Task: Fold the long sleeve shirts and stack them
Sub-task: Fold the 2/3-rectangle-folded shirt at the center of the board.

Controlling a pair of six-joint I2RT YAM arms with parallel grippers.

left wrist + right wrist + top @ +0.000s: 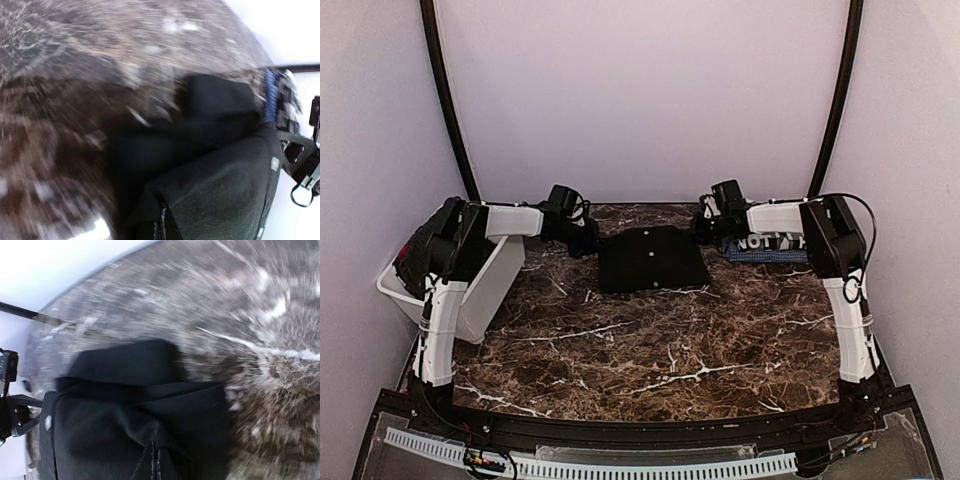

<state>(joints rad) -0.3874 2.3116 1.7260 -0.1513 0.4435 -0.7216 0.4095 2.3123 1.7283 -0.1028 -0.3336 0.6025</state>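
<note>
Left end effector (582,237) and right end effector (706,228) are both clamped on the far corners of the plain black cloth long sleeve shirt (652,258), back-centre on the brown marbled table (650,350). They want to travel level and together, or the fold skews.

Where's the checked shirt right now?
The checked shirt lies at the far right of the table in the top view, beneath the right arm, just right of the black shirt.

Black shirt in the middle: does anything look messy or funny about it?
A little. The black shirt lies mostly flat, but its far corners are bunched up where the left gripper and right gripper pinch them. Nothing looks torn or spilled.
</note>
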